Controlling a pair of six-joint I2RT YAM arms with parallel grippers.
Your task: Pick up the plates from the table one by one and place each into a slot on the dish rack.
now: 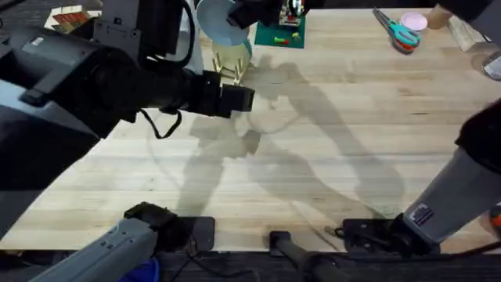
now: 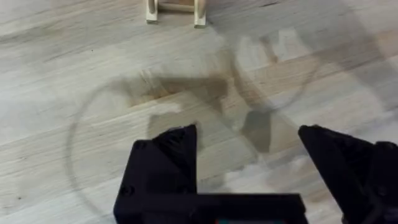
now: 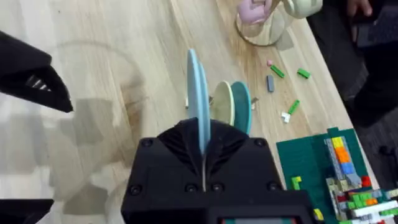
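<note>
Item, right gripper [image 3: 202, 146] — my fingers pinch the thin pale blue round plastic plate [image 3: 198, 99] by its rim, held on edge. It hangs above the small light-wood pegged dish rack [image 1: 228, 69] near the far edge of the pale plank table [image 1: 329, 141]. The plate's face looks parallel to the slots, so I judge a straight drop remains. Rack holds a cream plate [image 3: 222, 102] and a teal plate [image 3: 242, 106], upright. Item, left gripper [image 2: 249, 155] — fingers wide, empty, near the rack.
</note>
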